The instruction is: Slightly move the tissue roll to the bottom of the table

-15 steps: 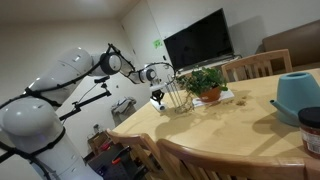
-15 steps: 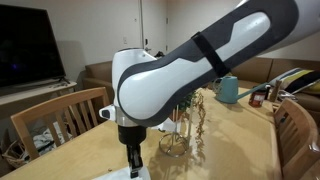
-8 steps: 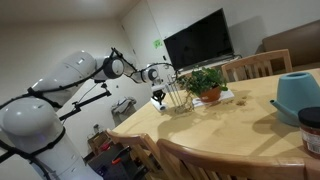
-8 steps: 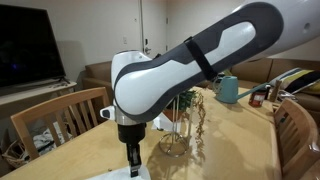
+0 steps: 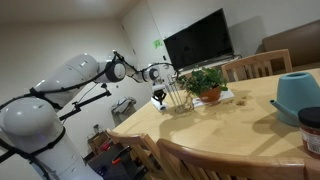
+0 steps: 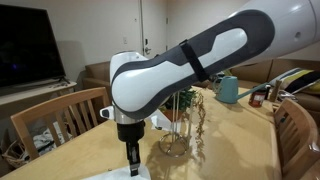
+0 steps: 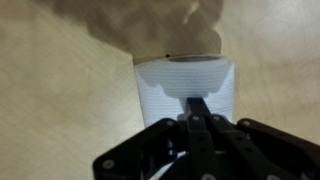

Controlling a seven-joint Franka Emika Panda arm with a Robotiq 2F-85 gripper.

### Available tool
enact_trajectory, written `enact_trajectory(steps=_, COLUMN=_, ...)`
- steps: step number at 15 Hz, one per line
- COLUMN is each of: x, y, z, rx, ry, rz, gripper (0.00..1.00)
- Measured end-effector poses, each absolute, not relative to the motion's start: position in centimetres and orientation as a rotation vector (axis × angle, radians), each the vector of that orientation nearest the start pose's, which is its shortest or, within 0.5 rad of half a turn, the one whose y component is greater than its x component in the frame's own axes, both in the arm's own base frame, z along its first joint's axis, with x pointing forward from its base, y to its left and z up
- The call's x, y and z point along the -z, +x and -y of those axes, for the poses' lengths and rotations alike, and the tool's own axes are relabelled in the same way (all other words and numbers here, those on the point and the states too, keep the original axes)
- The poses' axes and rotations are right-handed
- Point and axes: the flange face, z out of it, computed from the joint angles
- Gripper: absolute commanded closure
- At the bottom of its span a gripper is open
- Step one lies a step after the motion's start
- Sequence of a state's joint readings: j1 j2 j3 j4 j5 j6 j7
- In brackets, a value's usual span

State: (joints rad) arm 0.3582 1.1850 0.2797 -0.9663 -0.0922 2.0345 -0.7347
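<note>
The gripper (image 7: 195,108) has its fingers pressed together with nothing between them. Their tips hang right over the tissue roll (image 7: 160,88); contact cannot be told. The roll lies on its side on the table (image 7: 50,110), a smooth pale tan wooden top with a shadow behind the roll. In an exterior view, a potted plant (image 5: 206,82) and a teal container (image 5: 298,95) stand farther along the table. A wooden chair (image 5: 258,66) stands beside it, and a dark television (image 5: 198,40) stands against the pale wall.
</note>
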Motion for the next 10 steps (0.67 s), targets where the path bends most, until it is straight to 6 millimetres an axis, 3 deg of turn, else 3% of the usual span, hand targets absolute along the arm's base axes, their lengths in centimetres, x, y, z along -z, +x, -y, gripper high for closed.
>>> enact_trajectory(steps=10, x=-13.4, y=65.1, z=-38.4, rx=-0.253, ry=-2.517, rz=1.588, gripper=1.00)
